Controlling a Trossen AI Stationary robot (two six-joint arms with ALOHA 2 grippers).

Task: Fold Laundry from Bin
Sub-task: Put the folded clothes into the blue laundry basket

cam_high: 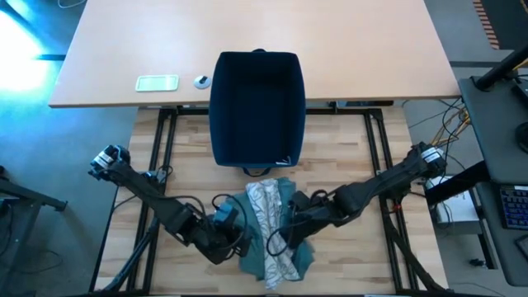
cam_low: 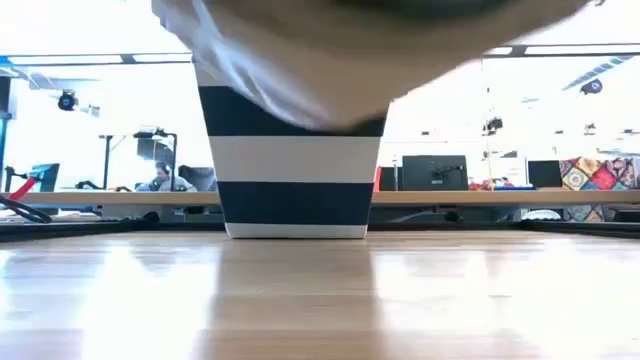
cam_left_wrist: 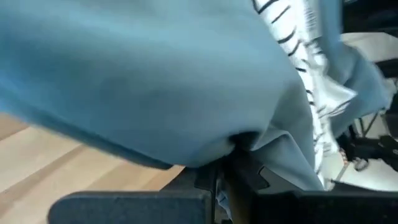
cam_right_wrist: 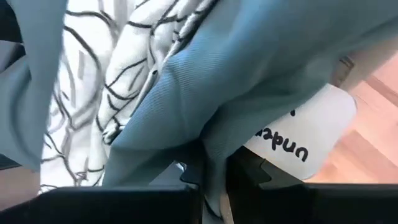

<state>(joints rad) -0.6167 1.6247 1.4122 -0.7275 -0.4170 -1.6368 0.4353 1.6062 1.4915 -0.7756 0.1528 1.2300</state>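
Two tools, left (cam_high: 233, 233) and right (cam_high: 290, 221), each clench one teal garment (cam_high: 290, 257).

The bin (cam_high: 256, 107) was set at the middle of the table's (cam_high: 346, 140) back edge. The laundry (cam_high: 272, 231) was bunched at its six o'clock, flanked at nine and three by the grippers.

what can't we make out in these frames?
- Bin interior: high view, only dark shadow; contents unreadable.
- Left gripper fingertips: left wrist view, buried in the teal garment.
- Right gripper fingertips: right wrist view, covered by teal cloth too.
- Low view: a blurred cloth near the lens; both arms are out of frame.
- Small objects on the far desk: too small to identify.
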